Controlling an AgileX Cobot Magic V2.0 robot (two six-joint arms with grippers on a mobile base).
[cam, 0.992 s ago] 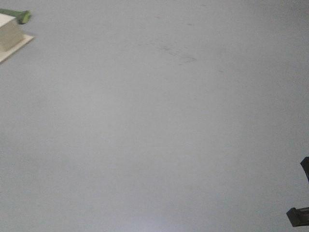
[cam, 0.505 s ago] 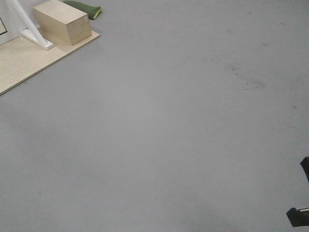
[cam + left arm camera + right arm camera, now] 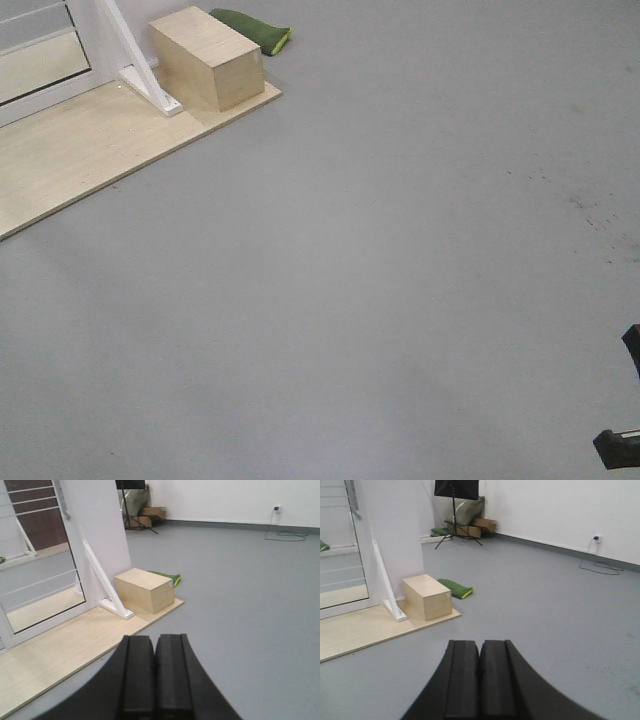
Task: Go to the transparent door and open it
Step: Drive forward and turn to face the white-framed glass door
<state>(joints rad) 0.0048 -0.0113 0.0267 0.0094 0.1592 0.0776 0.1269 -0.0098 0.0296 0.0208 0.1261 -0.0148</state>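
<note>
While both arms point forward over the floor, left gripper and right gripper are pressed together, empty; transparent door stands far left, beyond wooden box.

The front view looks steeply down from high onto the grey floor, the 2 wrist views look level across it from low behind the left gripper and right gripper, and all 3 share the far-left wooden box.
</note>
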